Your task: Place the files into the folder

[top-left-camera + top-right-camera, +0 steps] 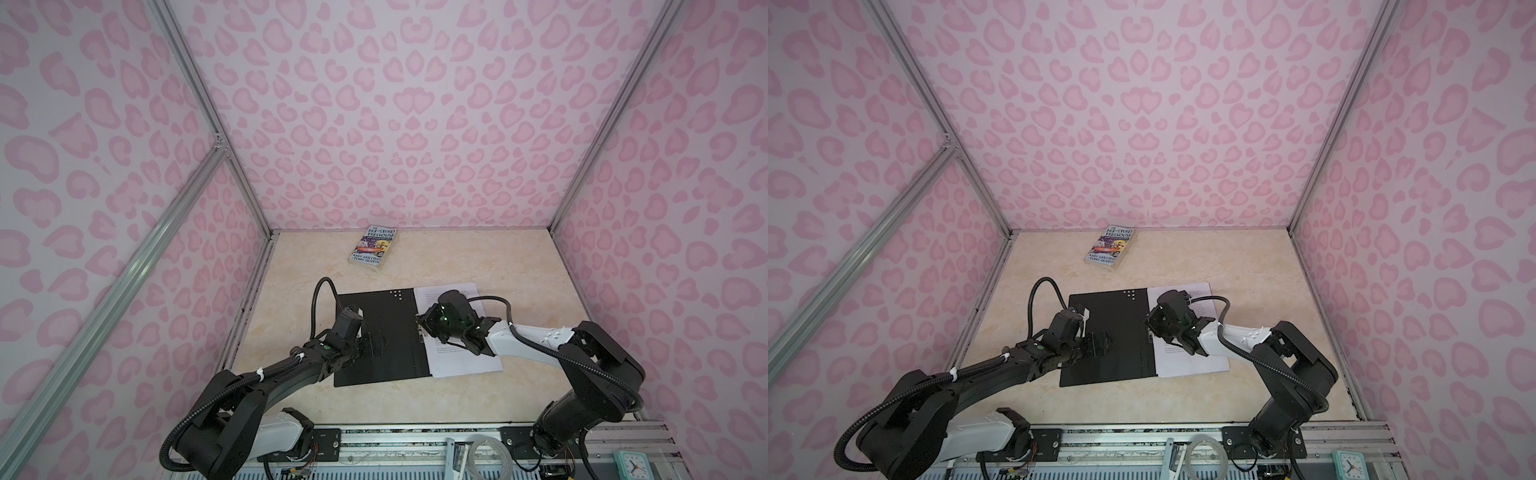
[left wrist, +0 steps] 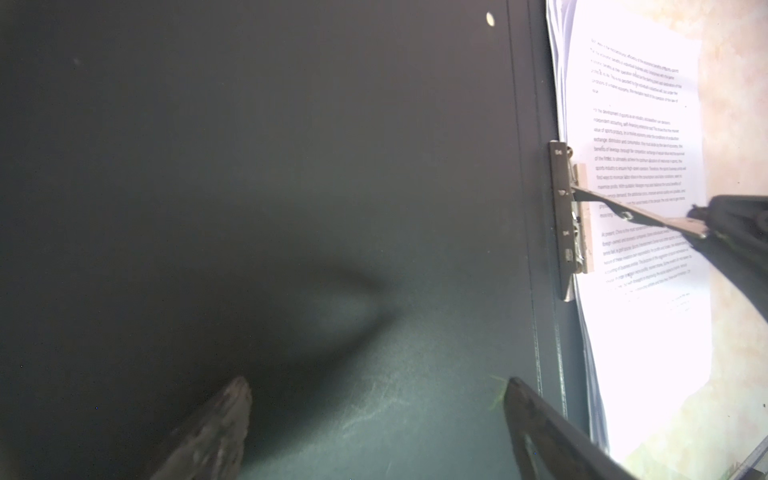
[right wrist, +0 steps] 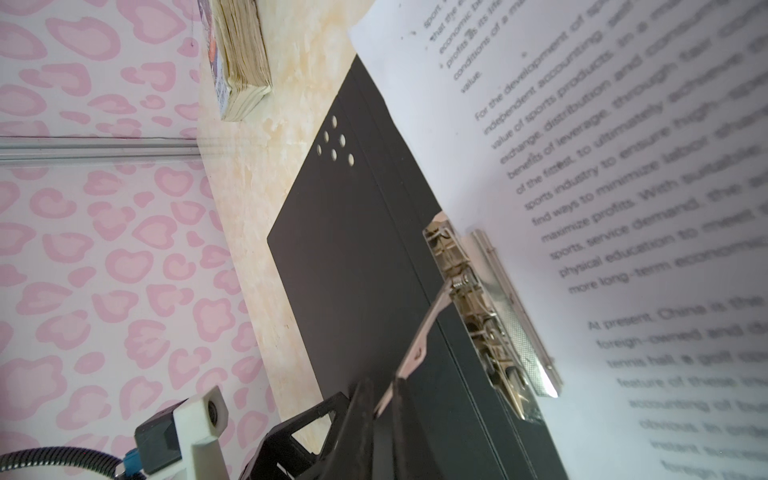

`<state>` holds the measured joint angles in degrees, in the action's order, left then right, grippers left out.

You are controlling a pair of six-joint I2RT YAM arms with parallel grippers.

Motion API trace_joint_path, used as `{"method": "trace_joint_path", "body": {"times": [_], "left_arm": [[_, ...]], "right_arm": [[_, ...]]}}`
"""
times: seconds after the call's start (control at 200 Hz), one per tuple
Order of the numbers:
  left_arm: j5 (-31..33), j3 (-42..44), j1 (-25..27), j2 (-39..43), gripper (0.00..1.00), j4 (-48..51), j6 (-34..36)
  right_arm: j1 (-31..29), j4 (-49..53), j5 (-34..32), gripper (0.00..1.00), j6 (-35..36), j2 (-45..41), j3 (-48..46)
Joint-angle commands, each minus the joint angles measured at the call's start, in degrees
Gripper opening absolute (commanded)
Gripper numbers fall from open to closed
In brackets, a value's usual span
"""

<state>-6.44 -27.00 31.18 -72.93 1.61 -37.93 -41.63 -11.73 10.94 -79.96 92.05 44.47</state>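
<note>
The right end effector [image 3: 380, 388] clenched the clip lever [image 3: 428, 328], which angled from the spine of the folder [image 1: 374, 316] out over the files [image 1: 465, 361]; the left end effector [image 2: 376, 382] hung released above the folder.

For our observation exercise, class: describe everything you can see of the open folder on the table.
The folder lies open and flat on the marble-look table, with its matte black inside facing up. Its left cover is bare, with six small round holes near the far edge by the spine. A metal clip sits at the spine, and its thin lever is pinched by the shut right gripper. The files cover the right half. The open left gripper is over the left cover; contact is unclear.
</note>
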Motion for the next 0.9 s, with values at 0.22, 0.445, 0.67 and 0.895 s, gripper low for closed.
{"method": "trace_joint_path", "body": {"times": [0.22,0.445,0.67,0.895], "left_arm": [[-0.84,0.02,-0.24,-0.20,0.97,0.06,-0.21],[-0.86,0.04,-0.24,-0.41,0.97,0.06,-0.21],[-0.97,-0.06,-0.33,-0.64,0.97,-0.02,-0.30],[-1.04,-0.07,-0.42,-0.53,0.97,0.05,-0.21]], "right_arm": [[0.01,-2.37,-0.14,0.08,-0.36,-0.72,-2.00],[-0.19,-3.85,0.29,0.05,-0.70,-0.61,-3.11],[-0.30,-3.22,0.64,0.12,1.18,-1.14,-2.31],[-0.47,1.08,-1.71,0.21,-0.51,-1.79,-0.92]]}}
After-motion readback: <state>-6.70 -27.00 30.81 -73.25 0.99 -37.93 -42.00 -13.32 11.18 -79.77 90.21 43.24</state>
